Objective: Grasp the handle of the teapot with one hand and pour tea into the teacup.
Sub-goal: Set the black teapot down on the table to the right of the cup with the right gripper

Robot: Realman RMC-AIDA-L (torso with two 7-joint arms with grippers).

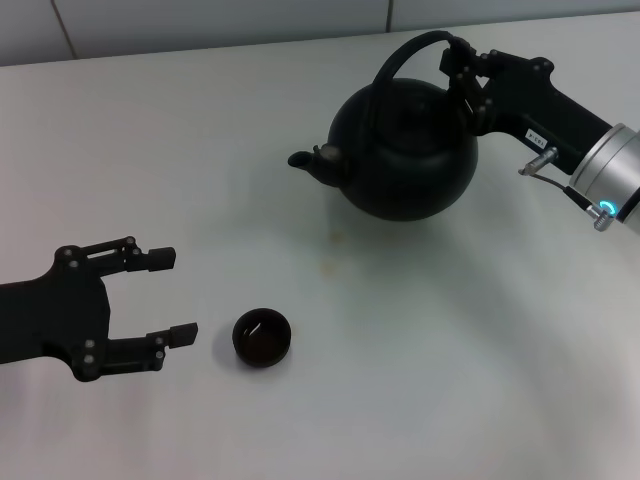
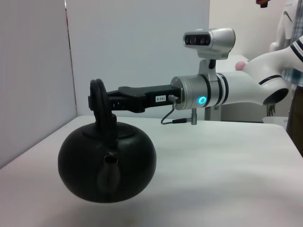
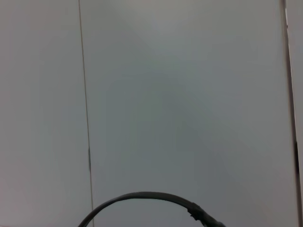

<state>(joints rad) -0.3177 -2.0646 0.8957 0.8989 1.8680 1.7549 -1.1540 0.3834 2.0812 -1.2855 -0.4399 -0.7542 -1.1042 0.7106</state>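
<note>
Teapot (image 1: pixel 405 150), large, round, matte black, at the far right of the white table (image 1: pixel 420 400), stubby spout pointing left. Arched black hoop handle (image 1: pixel 400 58) clamped at its right end by the right gripper (image 1: pixel 466 75). Tiny black glossy teacup (image 1: pixel 262 337) nearer, well apart. Left gripper (image 1: pixel 165 297) just beside the cup, spread wide, holding nothing.

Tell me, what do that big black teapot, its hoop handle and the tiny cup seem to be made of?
The teapot looks like cast iron or dark ceramic: its matte black skin gives only dull highlights. The handle, held by the right gripper, is a thin rigid black hoop, probably metal. The teacup looks like glazed ceramic, with a glossy inside catching light. The left gripper waits open beside it.
</note>
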